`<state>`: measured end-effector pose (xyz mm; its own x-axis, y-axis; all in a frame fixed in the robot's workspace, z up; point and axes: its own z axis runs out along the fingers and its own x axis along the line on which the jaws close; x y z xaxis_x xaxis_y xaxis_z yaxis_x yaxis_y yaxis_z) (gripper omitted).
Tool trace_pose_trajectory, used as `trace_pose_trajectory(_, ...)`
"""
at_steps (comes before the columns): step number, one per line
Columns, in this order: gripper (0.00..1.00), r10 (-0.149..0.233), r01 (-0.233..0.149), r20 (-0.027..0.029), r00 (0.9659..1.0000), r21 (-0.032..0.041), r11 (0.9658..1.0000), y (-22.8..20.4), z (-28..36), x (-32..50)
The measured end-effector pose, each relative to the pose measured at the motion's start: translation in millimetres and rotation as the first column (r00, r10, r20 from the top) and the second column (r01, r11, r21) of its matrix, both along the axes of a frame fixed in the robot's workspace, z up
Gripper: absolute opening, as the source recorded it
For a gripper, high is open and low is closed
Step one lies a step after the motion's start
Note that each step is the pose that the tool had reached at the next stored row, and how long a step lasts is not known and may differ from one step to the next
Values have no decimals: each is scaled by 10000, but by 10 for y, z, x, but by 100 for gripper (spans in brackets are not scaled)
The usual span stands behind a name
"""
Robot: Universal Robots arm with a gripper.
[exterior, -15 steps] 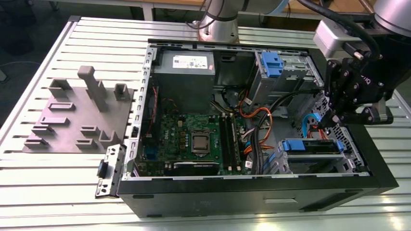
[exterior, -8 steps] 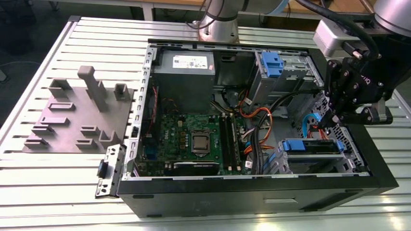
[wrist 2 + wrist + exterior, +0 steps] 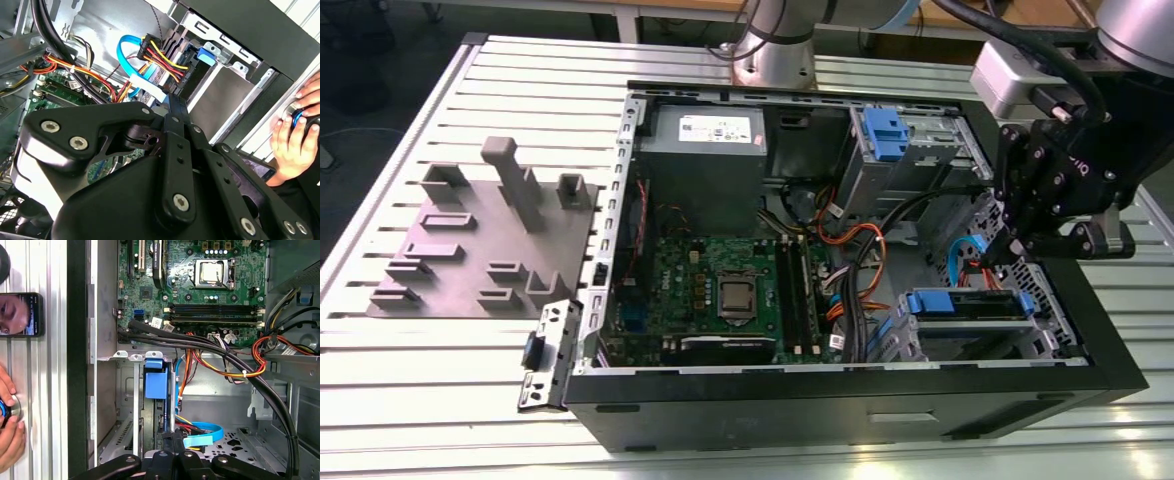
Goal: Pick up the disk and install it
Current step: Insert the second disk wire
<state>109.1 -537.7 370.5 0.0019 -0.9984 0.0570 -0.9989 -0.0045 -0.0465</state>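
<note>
The disk sits in the drive bay at the case's front corner on the exterior view's right, with its blue carrier end showing. Red, yellow and black wires and a blue flat cable run to its end. My gripper hangs just above and behind that bay, inside the open case. Its two thin fingertips are pressed together, shut, and I see nothing between them. In the first wrist view the gripper points along the disk's edge, close to the blue cable.
A fixed blue caddy stands in the upper bay beside the grey power supply. Thick black cables cross the case over the motherboard. A person's hand rests on a knob outside the case wall, near a phone. A grey fixture block lies on the slatted table.
</note>
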Motion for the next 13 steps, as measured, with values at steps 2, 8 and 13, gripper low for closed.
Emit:
trace_pose_trajectory(2, 11, 0, 0, 0, 10000, 1, 10000, 0, 0, 0)
trace_pose_trajectory(8, 11, 0, 0, 0, 10000, 3, 10000, 0, 0, 0)
trace_pose_trajectory(13, 17, 0, 0, 0, 10000, 4, 10000, 0, -1, 0)
